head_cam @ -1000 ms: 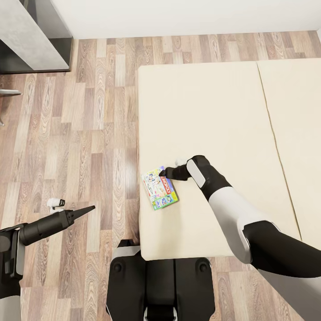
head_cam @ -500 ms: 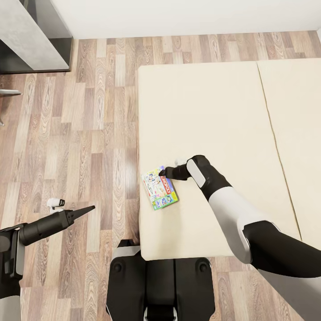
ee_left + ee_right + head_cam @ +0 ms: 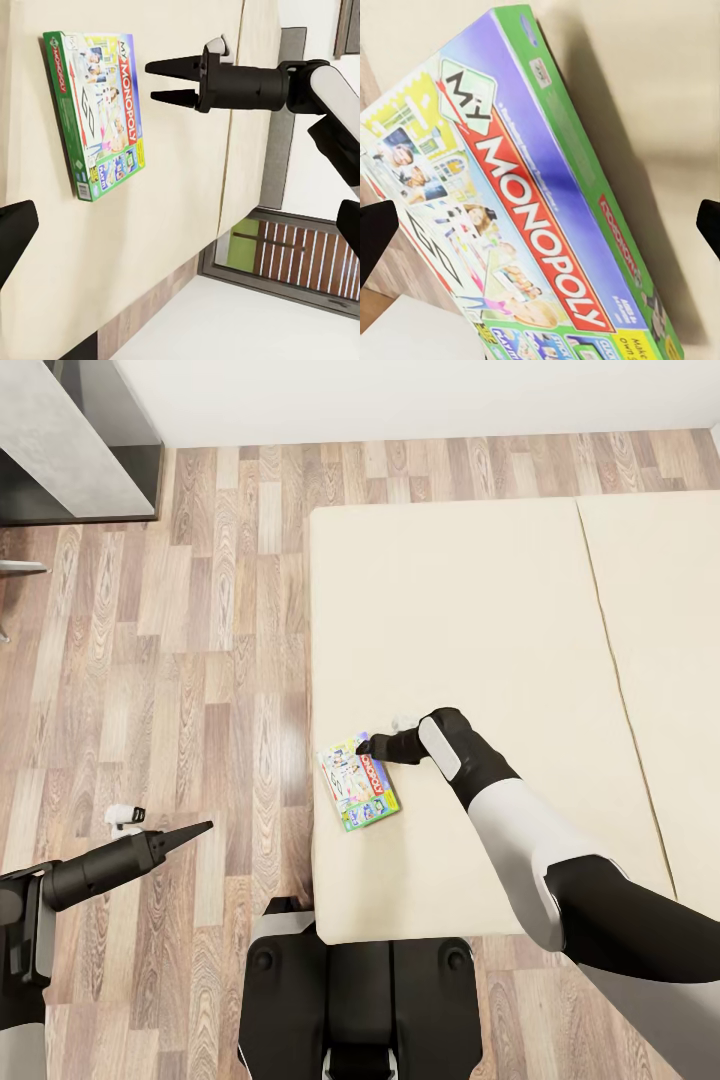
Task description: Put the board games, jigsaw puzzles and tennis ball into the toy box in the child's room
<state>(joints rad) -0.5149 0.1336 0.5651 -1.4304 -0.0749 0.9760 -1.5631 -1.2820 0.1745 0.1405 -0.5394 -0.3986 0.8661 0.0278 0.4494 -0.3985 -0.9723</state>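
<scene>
One board game [image 3: 358, 782], a flat green-edged box printed "My Monopoly", lies flat on the bed [image 3: 470, 610] close to its left edge. The left wrist view shows the box [image 3: 97, 112], and it spans the right wrist view [image 3: 510, 210]. My right gripper [image 3: 362, 745] hovers at the box's far right corner. It is open, with its two fingertips [image 3: 152, 67] a small gap apart and nothing between them. My left gripper [image 3: 203, 827] hangs over the floor left of the bed, open and empty. A corner of a cabinet [image 3: 70, 440] shows at the top left.
Wood floor lies left of and beyond the bed. A small white object [image 3: 125, 817] sits on my left wrist. My base [image 3: 360, 1000] stands against the bed's near edge. A seam [image 3: 610, 650] splits the two mattress pads.
</scene>
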